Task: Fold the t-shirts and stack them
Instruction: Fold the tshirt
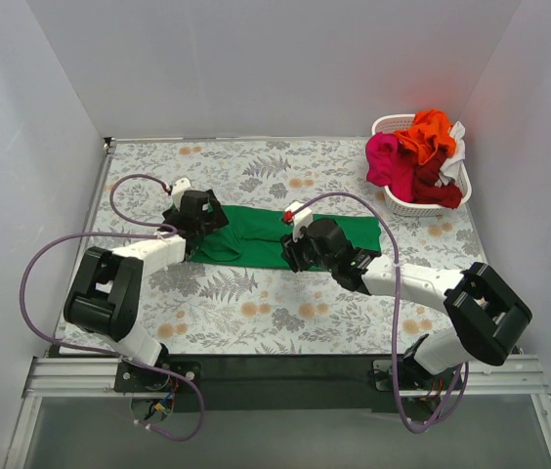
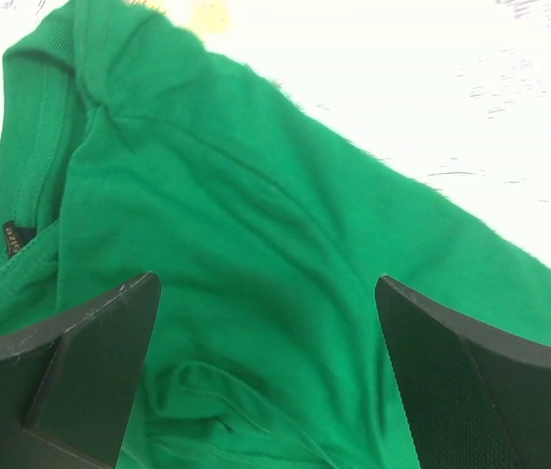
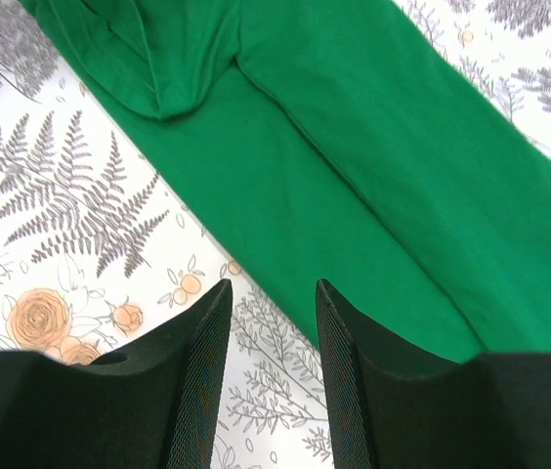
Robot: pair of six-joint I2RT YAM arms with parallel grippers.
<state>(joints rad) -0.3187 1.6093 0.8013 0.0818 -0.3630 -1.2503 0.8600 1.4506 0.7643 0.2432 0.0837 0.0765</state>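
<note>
A green t-shirt [image 1: 251,237] lies on the table, folded into a long band running left to right. My left gripper [image 1: 197,220] hovers over its left end, open wide; in the left wrist view the left gripper [image 2: 266,283] stands above the green cloth [image 2: 256,176] near the collar and its dark label [image 2: 14,236]. My right gripper [image 1: 300,249] sits at the band's near edge, about the middle. Its jaws [image 3: 274,285] stand partly open over the tablecloth, right beside the green t-shirt's [image 3: 354,147] hem, with nothing between them.
A white plastic basket [image 1: 407,207] at the back right holds an orange t-shirt [image 1: 427,132], a magenta one [image 1: 385,156], a dark red one [image 1: 434,188] and a white one [image 1: 454,147]. The floral tablecloth [image 1: 256,303] covers the table. White walls enclose three sides.
</note>
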